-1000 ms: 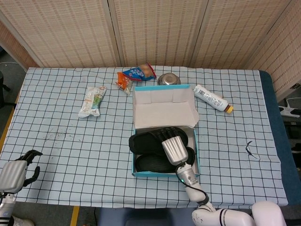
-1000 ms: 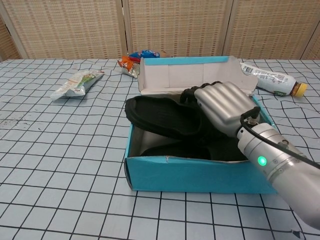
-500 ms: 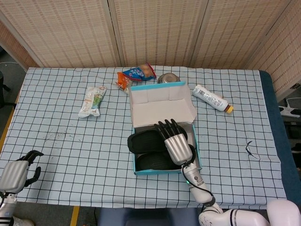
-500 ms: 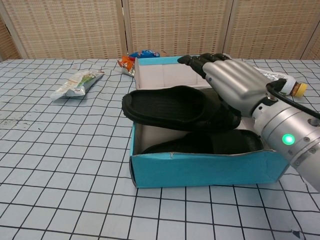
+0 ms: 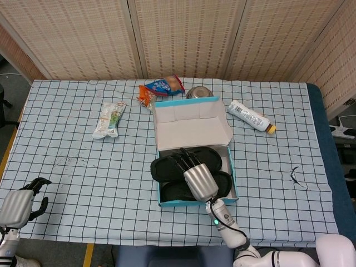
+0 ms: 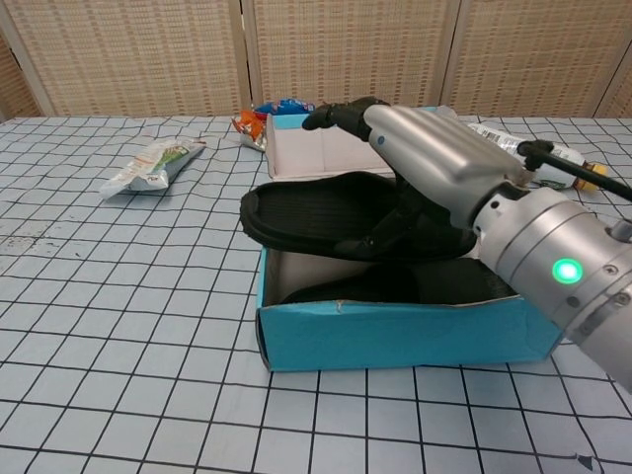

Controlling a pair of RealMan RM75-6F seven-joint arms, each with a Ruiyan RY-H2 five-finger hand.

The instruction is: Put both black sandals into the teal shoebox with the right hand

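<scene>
The teal shoebox (image 5: 234,190) stands open at the table's middle, its front wall (image 6: 395,336) facing me. One black sandal (image 6: 434,281) lies on the box floor. The second black sandal (image 6: 306,212) rests across the top of the box, with its heel end (image 5: 162,167) sticking out over the left wall. My right hand (image 6: 434,163) hovers over this upper sandal with fingers stretched out to the left, and it holds nothing; in the head view the right hand (image 5: 197,178) covers the sandal's middle. My left hand (image 5: 19,203) sits at the table's near left corner, fingers curled, empty.
The box's white lid (image 5: 192,130) lies open toward the back. Behind it are snack bags (image 5: 161,87) and a metal bowl (image 5: 194,92). A plastic bottle (image 5: 249,115) lies to the back right, a green-white packet (image 5: 109,119) to the left, and a small black item (image 5: 296,177) to the right.
My right hand let go of the upper sandal, lifted, then swung left over it with fingers spread. The sandal stays resting across the box top.
</scene>
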